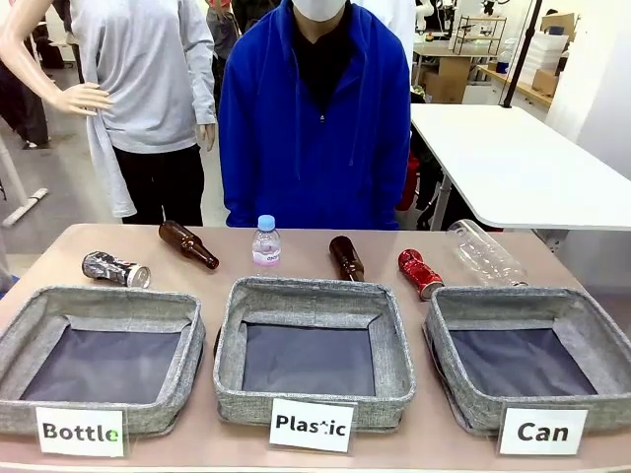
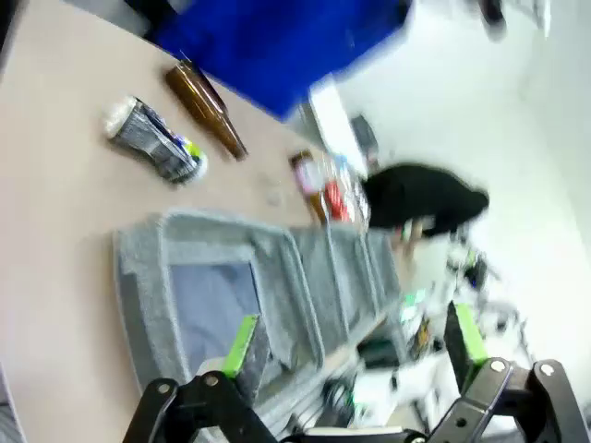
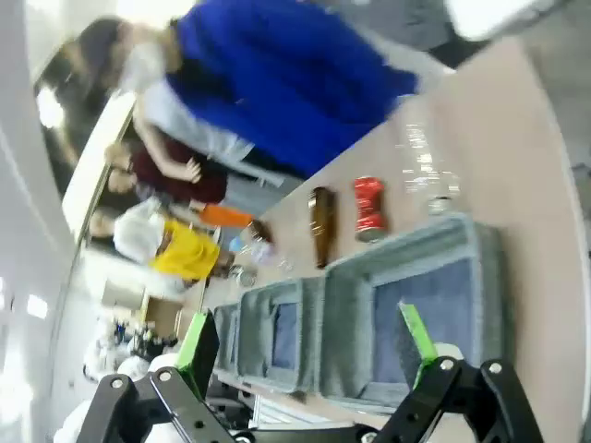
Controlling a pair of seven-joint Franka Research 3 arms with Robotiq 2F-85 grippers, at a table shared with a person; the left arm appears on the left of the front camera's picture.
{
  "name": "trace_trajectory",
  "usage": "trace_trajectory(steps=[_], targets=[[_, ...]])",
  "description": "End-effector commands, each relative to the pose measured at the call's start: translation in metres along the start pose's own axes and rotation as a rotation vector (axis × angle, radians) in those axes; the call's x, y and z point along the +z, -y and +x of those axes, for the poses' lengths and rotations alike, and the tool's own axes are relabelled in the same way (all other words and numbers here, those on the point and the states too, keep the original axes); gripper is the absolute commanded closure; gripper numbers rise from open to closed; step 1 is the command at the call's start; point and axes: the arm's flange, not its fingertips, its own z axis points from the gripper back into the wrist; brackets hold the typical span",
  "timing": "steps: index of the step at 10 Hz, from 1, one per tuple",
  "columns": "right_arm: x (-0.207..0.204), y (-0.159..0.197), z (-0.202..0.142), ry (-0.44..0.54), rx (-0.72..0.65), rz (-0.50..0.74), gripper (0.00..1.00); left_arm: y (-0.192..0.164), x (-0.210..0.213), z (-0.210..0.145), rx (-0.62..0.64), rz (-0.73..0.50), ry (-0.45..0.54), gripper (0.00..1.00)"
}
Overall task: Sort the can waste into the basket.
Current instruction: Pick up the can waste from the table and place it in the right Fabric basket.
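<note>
Glossy red metal can (image 1: 420, 273), woven-cloth basket (image 1: 533, 370)

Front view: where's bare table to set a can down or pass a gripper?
Free: far-left corner behind the silver can; gap between left brown bottle and water bottle. Crowded: red can close by the Can bin, clear bottle beside it.

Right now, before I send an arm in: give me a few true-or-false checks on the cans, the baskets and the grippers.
1. The red can lies on the table just behind the Can basket. True.
2. The silver can is already in the Can basket. False: it lies on the table behind the Bottle basket.
3. The left gripper and the right gripper are both open. True.
4. The water bottle lies on its side. False: it stands upright.
</note>
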Motion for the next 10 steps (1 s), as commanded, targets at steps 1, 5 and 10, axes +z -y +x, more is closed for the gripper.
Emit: trace_trajectory(steps=[1,5,10], targets=[[-0.058,0.004,-0.094,0.044,-0.012,-0.066,0.0,0.009,-0.03,0.003,0.007,-0.048,0.171,0.0],[0.0,0.0,0.0,0.0,0.0,0.0,0.0,0.0,0.0,0.0,0.0,0.0,0.0,0.0],[-0.04,-0.037,0.0,-0.14,0.105,-0.16,0.0,0.0,0.0,0.0,0.0,0.0,0.0,0.0]])
